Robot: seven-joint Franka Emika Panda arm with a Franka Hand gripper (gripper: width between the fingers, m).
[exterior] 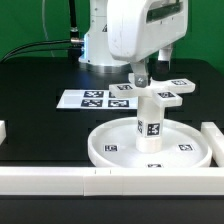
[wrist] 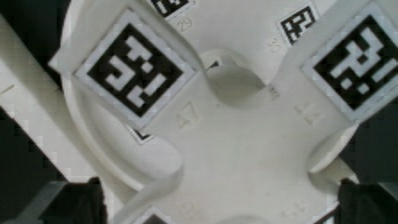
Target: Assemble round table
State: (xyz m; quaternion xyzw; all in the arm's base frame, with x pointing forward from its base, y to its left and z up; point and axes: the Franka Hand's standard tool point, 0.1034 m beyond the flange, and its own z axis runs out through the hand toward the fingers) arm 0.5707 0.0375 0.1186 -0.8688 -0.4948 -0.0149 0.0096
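We see the round disc (exterior: 150, 148) on the black table (exterior: 40, 100) | post (exterior: 150, 120) upright at its centre | gripper (exterior: 142, 83) directly above the post | cross-shaped piece on top of the post | marker board (exterior: 95, 99) to the exterior view's left | border bars (exterior: 90, 180) in front.

Bright, even light falls from overhead in the exterior view. The white arm housing (exterior: 140, 30) is bright but shaded, its edges clear against the green backdrop, and the black tabletop (exterior: 40, 85) reads as flat dark with almost no detail. A soft shadow lies inside the round disc (exterior: 150, 142) beside the post (exterior: 149, 120). The picture is small and soft, so tags are legible only as patterns. In the wrist view, the white plastic fills the frame slightly blurred; tag edges (wrist: 139, 64) smear, and the corners fall dark.
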